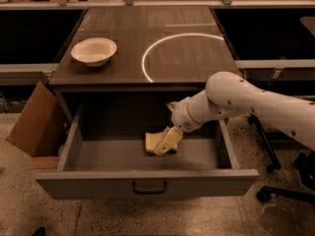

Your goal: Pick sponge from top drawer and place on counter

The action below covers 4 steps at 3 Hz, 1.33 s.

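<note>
Dark grey-brown flat desk [197,63] with a thin white arc is seen above the wide grey metal top drawer [147,183], which is pulled open. Small pale yellow foam sponge [151,141] is located on the drawer floor, near centre. White arm's claw [163,145] is set against the sponge; whether it is clenched cannot be told. Grasp step is judged in hand. A secure grip, then a lift clear of the drawer, is called for next. Sponge's right part is hidden by the claw.
</note>
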Each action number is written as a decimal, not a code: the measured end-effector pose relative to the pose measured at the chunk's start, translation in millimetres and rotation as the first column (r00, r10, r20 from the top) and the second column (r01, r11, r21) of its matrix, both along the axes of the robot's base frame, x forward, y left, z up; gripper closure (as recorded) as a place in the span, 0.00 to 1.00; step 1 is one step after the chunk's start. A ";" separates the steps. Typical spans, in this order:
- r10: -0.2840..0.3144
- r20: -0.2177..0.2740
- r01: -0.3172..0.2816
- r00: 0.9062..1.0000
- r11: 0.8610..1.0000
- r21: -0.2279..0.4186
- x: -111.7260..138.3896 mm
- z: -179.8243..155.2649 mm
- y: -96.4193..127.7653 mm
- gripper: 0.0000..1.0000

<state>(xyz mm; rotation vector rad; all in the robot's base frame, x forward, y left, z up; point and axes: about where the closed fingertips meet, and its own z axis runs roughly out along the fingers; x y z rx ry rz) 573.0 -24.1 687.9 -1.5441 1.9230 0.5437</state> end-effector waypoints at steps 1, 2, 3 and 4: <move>-0.004 0.010 0.004 1.000 1.000 -0.013 2.4 -11.1 -1.0 0.00; 0.052 0.034 -0.051 0.998 0.999 -0.005 7.8 -41.3 -3.4 0.00; 0.093 0.047 -0.092 0.995 0.996 -0.015 10.1 -56.6 -3.0 0.00; 0.115 0.052 -0.112 0.992 0.992 -0.054 11.5 -70.1 -0.8 0.00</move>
